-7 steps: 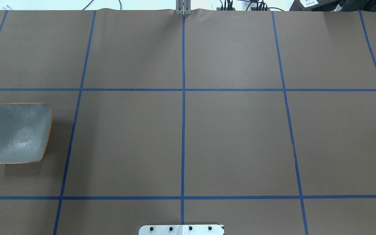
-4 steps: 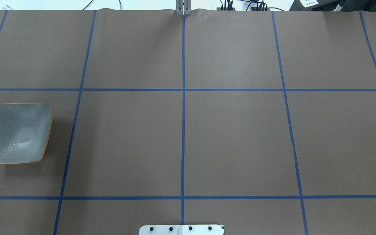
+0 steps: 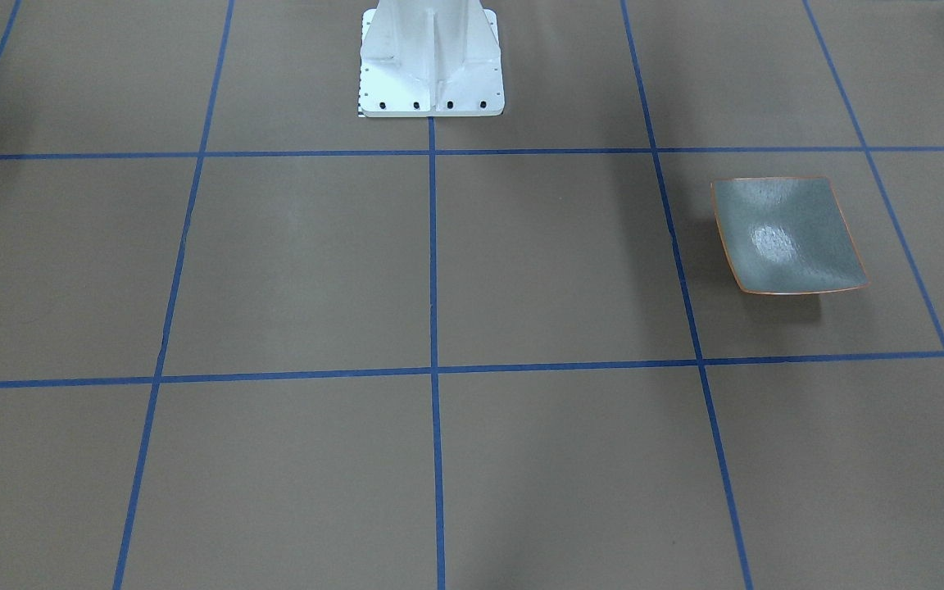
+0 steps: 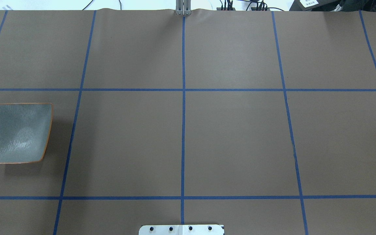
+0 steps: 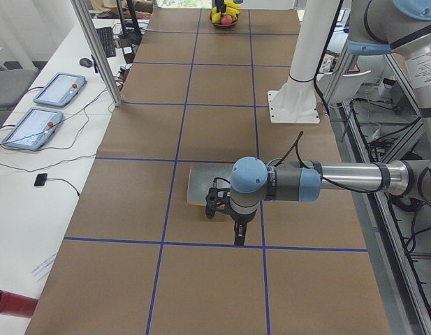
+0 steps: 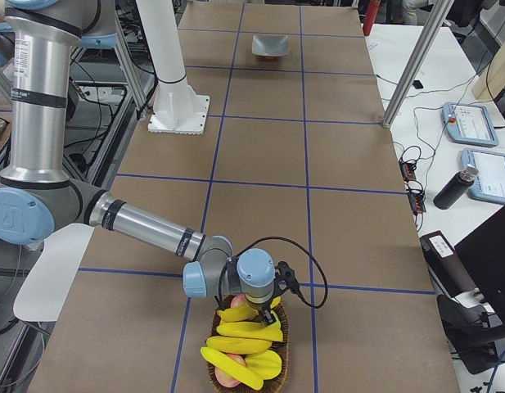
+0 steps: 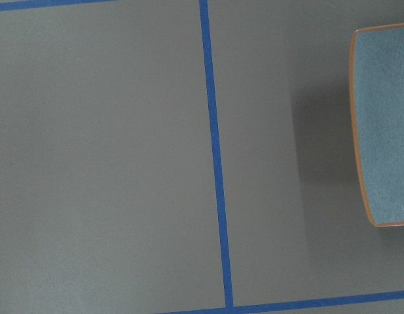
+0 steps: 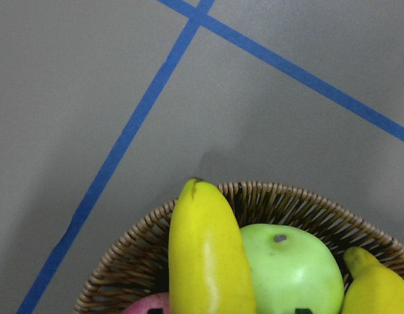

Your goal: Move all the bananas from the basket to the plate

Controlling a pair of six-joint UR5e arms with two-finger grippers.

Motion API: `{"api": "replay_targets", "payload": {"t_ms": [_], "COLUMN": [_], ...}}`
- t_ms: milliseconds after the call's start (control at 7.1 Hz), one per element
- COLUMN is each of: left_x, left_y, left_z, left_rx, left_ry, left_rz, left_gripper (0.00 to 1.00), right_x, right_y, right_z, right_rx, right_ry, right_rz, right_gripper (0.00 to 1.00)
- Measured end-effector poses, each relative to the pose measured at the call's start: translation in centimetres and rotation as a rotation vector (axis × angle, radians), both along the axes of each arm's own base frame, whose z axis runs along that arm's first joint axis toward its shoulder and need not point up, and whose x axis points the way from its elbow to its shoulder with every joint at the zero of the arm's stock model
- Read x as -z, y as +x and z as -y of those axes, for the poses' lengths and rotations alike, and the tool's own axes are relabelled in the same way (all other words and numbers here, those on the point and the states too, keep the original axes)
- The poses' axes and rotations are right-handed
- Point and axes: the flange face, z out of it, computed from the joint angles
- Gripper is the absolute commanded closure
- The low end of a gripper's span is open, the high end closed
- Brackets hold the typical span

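The square grey-green plate (image 4: 16,132) with an orange rim lies empty on the table's left side; it also shows in the front-facing view (image 3: 783,233) and the left wrist view (image 7: 385,124). Several yellow bananas (image 6: 244,344) lie in a wicker basket (image 6: 282,323) at the table's right end. My right gripper (image 6: 256,309) is down at the fruit by the basket's rim. In the right wrist view a banana (image 8: 205,255) and a green apple (image 8: 290,268) lie between two dark tips set wide apart. My left gripper (image 5: 237,236) points down beside the plate (image 5: 200,183); I cannot tell whether it is open.
The white robot base (image 3: 431,57) stands at the table's middle edge. A red fruit (image 8: 152,304) also lies in the basket. An aluminium post (image 5: 96,49) and tablets (image 5: 58,89) stand along the far side. The brown table cover carries blue tape lines.
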Motion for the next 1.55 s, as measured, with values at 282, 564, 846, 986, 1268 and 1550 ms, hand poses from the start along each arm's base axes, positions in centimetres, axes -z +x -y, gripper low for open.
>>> {"api": "replay_targets", "payload": {"t_ms": [282,564,846,986,1268,1550], "left_x": [0.0,0.0,0.0,0.0,0.1,0.8], "left_y": [0.0,0.0,0.0,0.0,0.0,-0.1], "left_z": [0.0,0.0,0.1,0.1,0.1,0.8], "left_rx": [0.0,0.001,0.001,0.0,0.001,0.003], "left_ry": [-0.001,0.001,0.001,0.001,0.0,0.019], "left_rz": [0.0,0.0,0.0,0.0,0.0,0.003], "left_gripper": [0.0,0.0,0.0,0.0,0.0,0.0], "right_x": [-0.1,0.3,1.6,2.8,7.7,15.3], "right_y": [0.0,0.0,0.3,1.1,3.2,4.3], "right_z": [-0.2,0.0,0.5,0.8,1.2,2.2], "right_rx": [-0.008,-0.009,-0.02,-0.039,-0.089,-0.15], "right_ry": [-0.01,-0.006,0.014,0.023,-0.006,-0.058], "right_rz": [0.001,0.006,0.023,0.046,0.079,0.084], "right_gripper": [1.0,1.0,1.0,1.0,1.0,1.0]}}
